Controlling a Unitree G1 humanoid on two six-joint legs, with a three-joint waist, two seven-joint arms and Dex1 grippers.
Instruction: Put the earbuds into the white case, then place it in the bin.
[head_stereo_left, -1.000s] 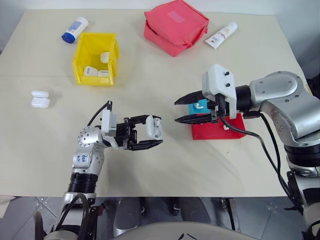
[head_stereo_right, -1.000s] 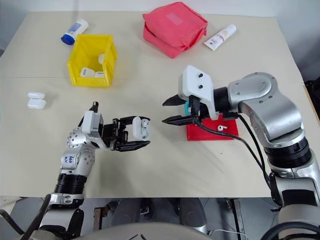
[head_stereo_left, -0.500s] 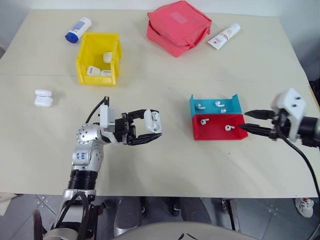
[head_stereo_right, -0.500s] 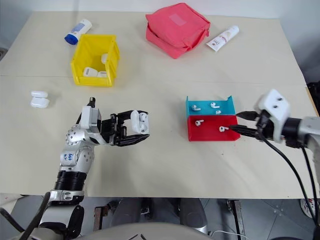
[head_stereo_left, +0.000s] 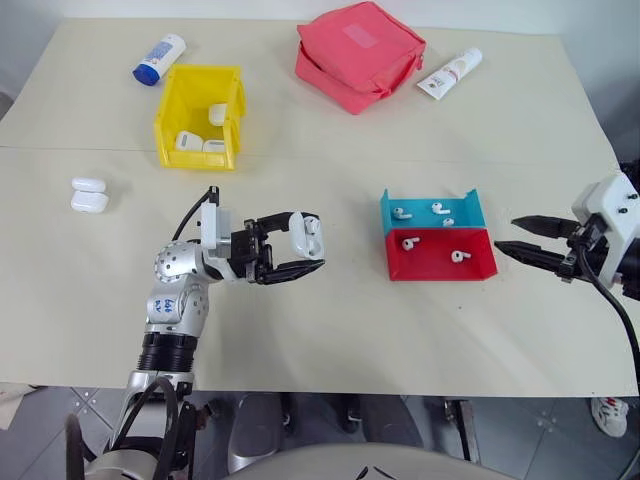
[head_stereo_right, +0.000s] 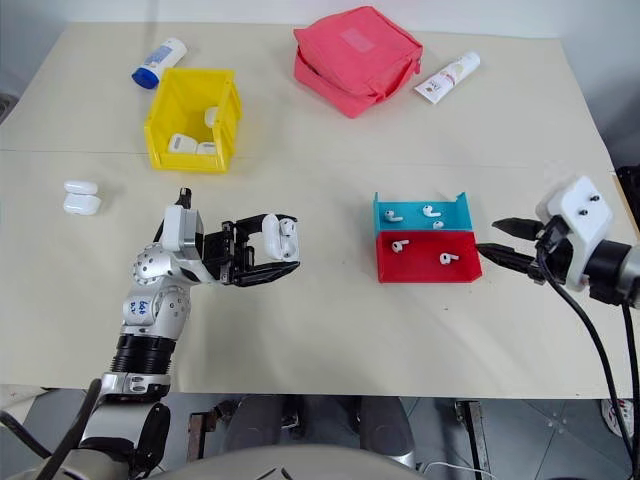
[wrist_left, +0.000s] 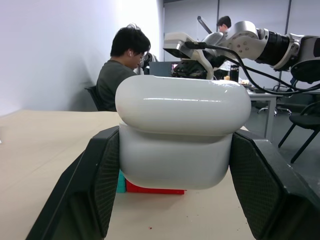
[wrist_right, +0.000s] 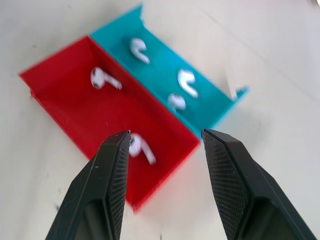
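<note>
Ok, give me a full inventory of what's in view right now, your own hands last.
table: 1, beige, under everything.
bin: 1, yellow, far left; three white cases inside.
white case: 1, held above the table, lid open.
spare case: 1, white, left edge.
red tray: 1, right of centre; two earbuds.
teal tray: 1, touching the red tray's far side; three earbuds.
pouch: 1, pink-red, far centre.
tube: 1, white, right of the pouch.
bottle: 1, white with blue cap, behind the bin.
people: 2, seated in the left wrist view's background.
left hand: shut on the white case.
right hand: open, right of the trays.
</note>
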